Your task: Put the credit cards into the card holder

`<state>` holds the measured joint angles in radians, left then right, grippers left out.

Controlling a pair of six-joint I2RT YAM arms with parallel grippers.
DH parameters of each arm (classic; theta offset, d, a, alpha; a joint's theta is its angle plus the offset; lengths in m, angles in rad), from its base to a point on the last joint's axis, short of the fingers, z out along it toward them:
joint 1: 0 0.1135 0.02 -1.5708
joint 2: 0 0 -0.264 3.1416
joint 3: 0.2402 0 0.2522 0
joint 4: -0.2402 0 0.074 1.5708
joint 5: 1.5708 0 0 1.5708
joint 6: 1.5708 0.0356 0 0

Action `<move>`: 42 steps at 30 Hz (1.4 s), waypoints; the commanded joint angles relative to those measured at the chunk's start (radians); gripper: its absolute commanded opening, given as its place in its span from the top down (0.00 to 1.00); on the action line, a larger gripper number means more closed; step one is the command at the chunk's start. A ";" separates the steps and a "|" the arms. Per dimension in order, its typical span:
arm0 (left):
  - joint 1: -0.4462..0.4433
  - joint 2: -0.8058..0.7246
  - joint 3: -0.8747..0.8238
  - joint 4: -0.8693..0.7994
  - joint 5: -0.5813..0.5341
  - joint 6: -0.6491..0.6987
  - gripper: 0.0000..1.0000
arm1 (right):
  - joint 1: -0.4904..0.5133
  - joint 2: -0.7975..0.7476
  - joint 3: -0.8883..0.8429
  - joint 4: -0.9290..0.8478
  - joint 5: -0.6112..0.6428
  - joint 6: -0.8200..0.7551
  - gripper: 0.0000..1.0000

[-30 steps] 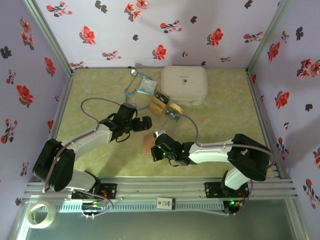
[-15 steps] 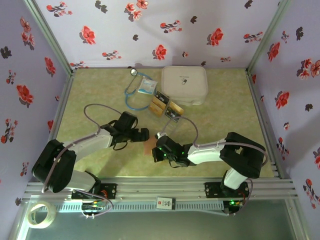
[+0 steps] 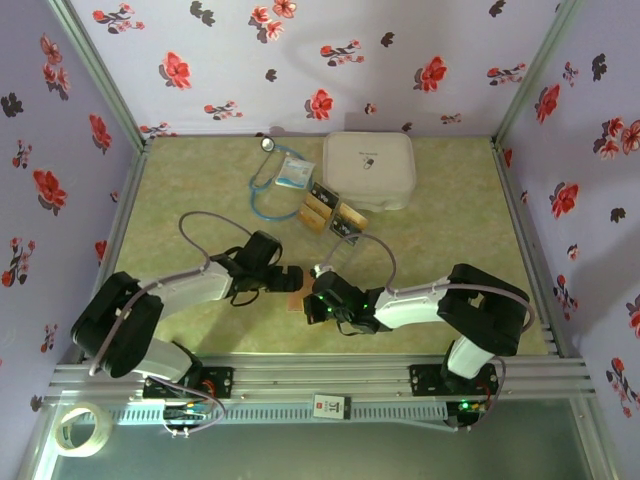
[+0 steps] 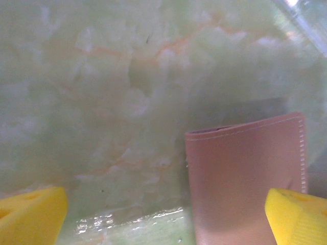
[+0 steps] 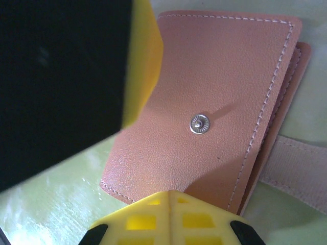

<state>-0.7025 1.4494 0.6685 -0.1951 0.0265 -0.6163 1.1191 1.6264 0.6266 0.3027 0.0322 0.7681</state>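
1. Two neighbours, a stethoscope [image 3: 262,185] and a white case [image 3: 368,168], flank the credit cards [image 3: 333,215] far back.
2. We see the card holder [image 5: 214,102] folded, nearer us; the left gripper [image 4: 163,212] gapes empty beside it, and the right gripper [image 3: 310,300] sits closed over it.

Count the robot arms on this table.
2. The left arm comes in from the near-left corner, the right arm from the near-right; both reach toward the card holder at front centre. None looks hidden.

One card holder [image 5: 204,92], several overlapping credit cards [image 3: 318,212] too clustered to count, one white case [image 3: 369,168], one stethoscope [image 3: 267,144], one packet [image 3: 294,172].
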 commanded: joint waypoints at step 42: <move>-0.121 0.074 0.059 -0.155 -0.304 -0.008 0.00 | -0.205 -0.105 0.151 -0.396 0.002 -0.059 0.88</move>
<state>-0.8185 1.5043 0.7307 -0.3111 -0.2359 -0.6186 0.9234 1.5078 0.7609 -0.0807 0.0376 0.7216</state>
